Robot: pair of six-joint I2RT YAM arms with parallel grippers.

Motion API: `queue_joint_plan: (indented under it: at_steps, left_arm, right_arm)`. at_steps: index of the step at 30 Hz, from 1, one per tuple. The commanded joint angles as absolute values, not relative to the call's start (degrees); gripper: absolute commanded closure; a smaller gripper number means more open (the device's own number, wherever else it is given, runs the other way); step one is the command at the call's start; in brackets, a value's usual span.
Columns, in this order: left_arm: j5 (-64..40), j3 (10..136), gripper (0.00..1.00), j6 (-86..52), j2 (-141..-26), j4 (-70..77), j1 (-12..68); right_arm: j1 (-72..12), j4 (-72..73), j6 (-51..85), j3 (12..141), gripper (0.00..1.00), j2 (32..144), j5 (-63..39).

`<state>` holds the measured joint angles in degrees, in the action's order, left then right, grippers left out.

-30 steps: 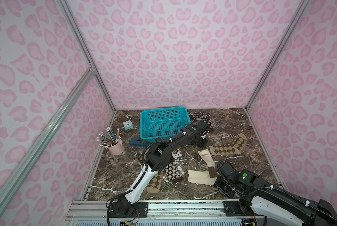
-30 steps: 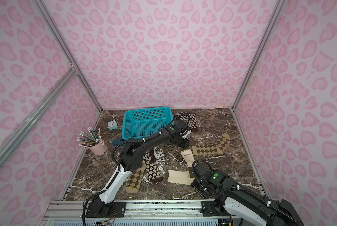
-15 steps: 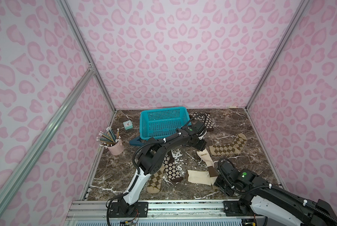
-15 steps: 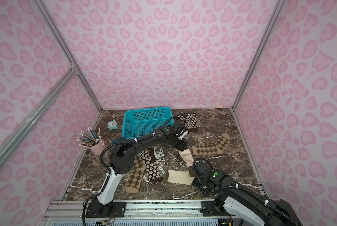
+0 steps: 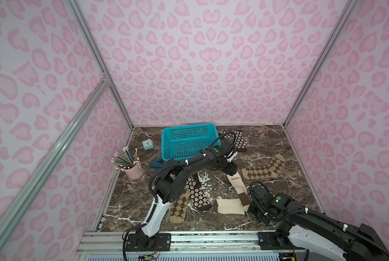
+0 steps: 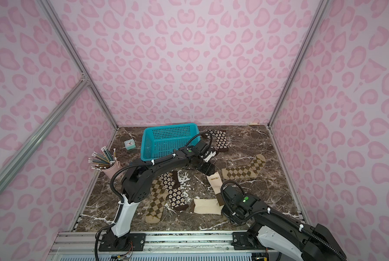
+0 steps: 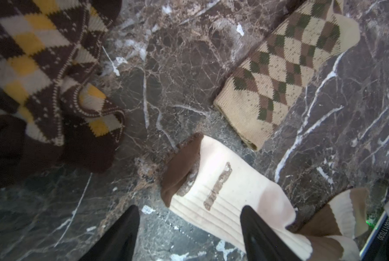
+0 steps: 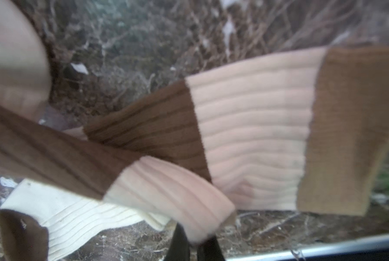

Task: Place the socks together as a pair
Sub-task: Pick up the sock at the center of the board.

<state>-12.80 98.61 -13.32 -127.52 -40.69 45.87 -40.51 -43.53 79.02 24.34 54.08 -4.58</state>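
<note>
**Limp cream socks, one pinched at its edge**

Right jaws are clamped on the thin edge of a cream-and-brown ribbed sock (image 8: 166,192), near right on the marble desk (image 5: 279,144). Left jaws stand apart over its brown-toed far end. A matching sock (image 5: 229,206) lies flat just beside. The knit looks light and floppy, so it will likely droop and drag. Cuffs offer the best hold.

Mid-frame in a top view, a cream ribbed knit sock with brown bands (image 5: 236,184) slants down, its end crossing a folded cream sock (image 5: 230,206). A tan-olive argyle sock (image 5: 263,170) lies flat at right (its twin, the lower argyle sock (image 5: 179,209), well apart), with a dark brown flowered sock (image 5: 196,195) between.
</note>
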Motion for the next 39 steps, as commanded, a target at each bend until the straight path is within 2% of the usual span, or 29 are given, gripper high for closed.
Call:
queue_joint_plan:
  at_steps: [1, 7, 13, 21, 26, 34, 39]
  left_arm:
    - [-9.16, 99.14, 0.28, -11.16, -128.31, -38.67, 45.98]
    - [-9.66, 101.60, 0.31, -10.50, -130.86, -38.72, 46.49]
    - [-8.16, 104.34, 0.38, -10.06, -133.79, -39.76, 47.19]
    - [-5.86, 107.61, 0.63, -9.76, -137.28, -41.22, 47.23]
    - [-6.01, 108.48, 0.91, -9.56, -136.60, -41.45, 47.22]
    - [-9.36, 107.84, 0.95, -11.49, -128.76, -43.23, 47.04]
    - [-13.47, 103.76, 0.95, -13.68, -125.24, -42.25, 46.58]
  right_arm:
    - [-40.39, -44.72, 77.99, 25.24, 0.96, 54.45, -3.43]
    - [-40.45, -45.19, 76.82, 25.82, 0.98, 55.15, -3.32]
    - [-40.43, -45.18, 75.87, 26.49, 0.99, 55.81, -3.47]
    - [-40.43, -46.87, 74.67, 28.48, 1.00, 55.65, -3.45]
    - [-40.43, -48.65, 73.85, 30.63, 1.00, 54.72, -3.90]
    - [-40.58, -55.63, 72.42, 35.64, 1.00, 50.08, -5.26]
    - [-40.51, -55.95, 72.25, 34.33, 0.96, 47.56, -7.49]
